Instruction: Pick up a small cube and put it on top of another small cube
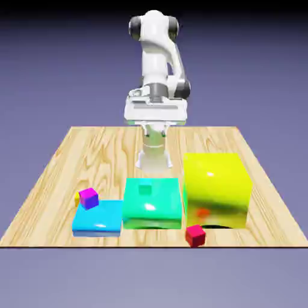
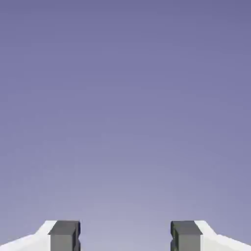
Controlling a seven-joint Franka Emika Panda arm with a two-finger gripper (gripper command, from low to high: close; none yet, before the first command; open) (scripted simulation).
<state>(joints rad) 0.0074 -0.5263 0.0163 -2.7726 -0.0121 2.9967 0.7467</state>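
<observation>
Exterior view: one red cube (image 1: 195, 235) is seen on the worktop (image 1: 54, 180) at its near edge, well forward of the gripper (image 1: 154, 161) and toward this view's right, while one magenta cube (image 1: 89, 198) rests on a cyan block (image 1: 99, 219) toward its left. Hand view: only backdrop is shown between the fingers (image 2: 64, 235), which are spread wide with nothing held.

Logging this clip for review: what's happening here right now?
Nothing is held yet. The gripper is open and empty; the hand view shows only backdrop. The red cube lies on the table in front of the yellow block. The magenta cube rests on the cyan block.
</observation>
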